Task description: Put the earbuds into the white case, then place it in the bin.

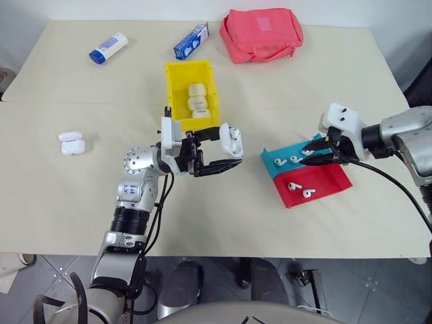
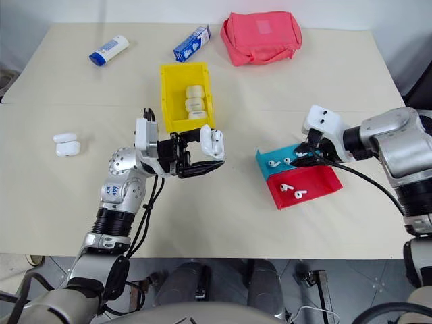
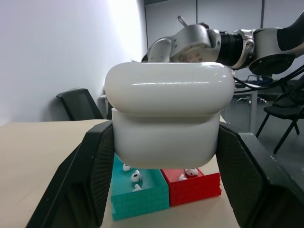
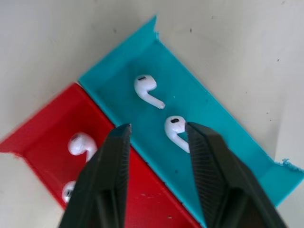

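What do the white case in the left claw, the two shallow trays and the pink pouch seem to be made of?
The small rounded white case looks like glossy hard plastic: a bright highlight runs along its lid. The shallow teal tray and shallow red tray look like matte plastic with thin walls, possibly printed. The pink zipped pouch looks like soft fabric: it puckers and sags.

White case (image 1: 231,140) lid-open above table

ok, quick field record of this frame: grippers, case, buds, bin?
left gripper: shut on case, held above table
right gripper: jaws open, over a bud in teal tray
teal tray: three buds
red tray: two buds
bin: yellow, holds three cream cases
spare case: table, robot's left
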`<state>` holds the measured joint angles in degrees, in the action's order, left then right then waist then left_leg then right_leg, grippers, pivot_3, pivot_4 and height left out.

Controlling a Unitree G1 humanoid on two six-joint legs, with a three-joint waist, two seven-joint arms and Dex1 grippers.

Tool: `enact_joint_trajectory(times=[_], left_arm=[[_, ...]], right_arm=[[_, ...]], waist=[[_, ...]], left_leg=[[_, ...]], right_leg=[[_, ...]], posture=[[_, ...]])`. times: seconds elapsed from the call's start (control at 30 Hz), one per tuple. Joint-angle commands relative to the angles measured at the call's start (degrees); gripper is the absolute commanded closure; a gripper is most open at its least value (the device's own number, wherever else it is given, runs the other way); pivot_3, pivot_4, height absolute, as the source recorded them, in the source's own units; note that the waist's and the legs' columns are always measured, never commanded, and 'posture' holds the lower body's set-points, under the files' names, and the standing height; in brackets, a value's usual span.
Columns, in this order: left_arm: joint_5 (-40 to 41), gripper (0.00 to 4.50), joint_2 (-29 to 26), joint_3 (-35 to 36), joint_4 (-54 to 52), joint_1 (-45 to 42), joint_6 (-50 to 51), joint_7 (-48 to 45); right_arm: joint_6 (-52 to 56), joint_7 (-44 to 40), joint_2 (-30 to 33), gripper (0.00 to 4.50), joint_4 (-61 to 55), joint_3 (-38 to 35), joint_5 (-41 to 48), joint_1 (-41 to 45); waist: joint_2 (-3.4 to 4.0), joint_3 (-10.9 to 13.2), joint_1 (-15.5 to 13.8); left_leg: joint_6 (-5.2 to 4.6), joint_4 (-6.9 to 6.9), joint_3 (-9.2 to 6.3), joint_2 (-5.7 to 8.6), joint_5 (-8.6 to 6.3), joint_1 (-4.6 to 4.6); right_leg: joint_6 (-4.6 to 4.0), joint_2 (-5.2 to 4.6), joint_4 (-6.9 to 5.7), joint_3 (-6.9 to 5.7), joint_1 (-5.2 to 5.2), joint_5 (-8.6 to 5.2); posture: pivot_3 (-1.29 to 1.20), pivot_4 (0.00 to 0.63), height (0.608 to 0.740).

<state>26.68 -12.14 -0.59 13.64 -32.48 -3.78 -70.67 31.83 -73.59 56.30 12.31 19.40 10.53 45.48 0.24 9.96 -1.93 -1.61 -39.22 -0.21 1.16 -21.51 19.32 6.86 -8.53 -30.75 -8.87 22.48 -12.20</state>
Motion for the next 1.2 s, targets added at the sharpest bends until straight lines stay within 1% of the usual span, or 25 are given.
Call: enact_joint_trajectory(times=[0.03, 0.13, 0.3, 0.6, 1.2], left_arm=[[0.83, 1.71, -0.03, -0.07, -3.27, 0.84, -0.12, 0.99], [0.88, 1.71, -0.29, -0.05, -4.03, 1.43, 0.0, 1.45], [1.02, 1.71, -0.44, -0.29, -5.06, 2.15, 0.15, 1.86], [1.08, 1.71, -0.38, -0.49, -6.19, 3.05, 0.06, 2.6], [0.96, 1.71, -0.74, -0.5, -7.87, 4.39, 0.06, 4.26]], right_arm=[[-3.76, -1.1, -2.19, 2.56, 5.47, 1.69, -5.03, 3.92], [-5.81, -2.32, -4.05, 2.56, 9.35, 2.75, -7.4, 5.78], [-8.03, -4.24, -5.52, 2.56, 12.38, 3.13, -10.45, 6.74], [-7.85, -6.29, -8.61, 2.56, 12.41, 3.38, -13.16, 7.36], [-12.6, -7.36, -11.06, 2.56, 17.44, 4.55, -19.37, 8.56]], waist=[[0.01, -0.01, 0.29], [0.01, -0.01, 0.47], [0.03, -0.01, 0.45], [0.04, -0.02, 0.52], [0.05, -0.02, 0.61]], left_leg=[[0.02, 0.0, -0.01, 0.0, 0.01, 0.0], [0.05, 0.02, -0.04, -0.02, 0.02, 0.02], [0.07, 0.02, -0.03, -0.01, 0.04, 0.02], [0.09, 0.02, -0.03, -0.02, 0.05, 0.0], [0.12, 0.02, -0.01, 0.0, 0.07, -0.03]], right_leg=[[0.0, 0.0, -0.02, 0.0, 0.0, 0.0], [-0.01, 0.01, -0.03, -0.03, 0.02, -0.01], [-0.02, 0.01, -0.04, -0.03, 0.02, -0.01], [-0.01, 0.03, -0.06, -0.02, 0.01, -0.01], [-0.02, 0.03, -0.1, -0.01, 0.01, -0.01]], posture=[[0.0, 0.15, 0.74], [0.0, 0.15, 0.74], [0.0, 0.15, 0.74], [0.0, 0.15, 0.74], [0.0, 0.15, 0.74]])
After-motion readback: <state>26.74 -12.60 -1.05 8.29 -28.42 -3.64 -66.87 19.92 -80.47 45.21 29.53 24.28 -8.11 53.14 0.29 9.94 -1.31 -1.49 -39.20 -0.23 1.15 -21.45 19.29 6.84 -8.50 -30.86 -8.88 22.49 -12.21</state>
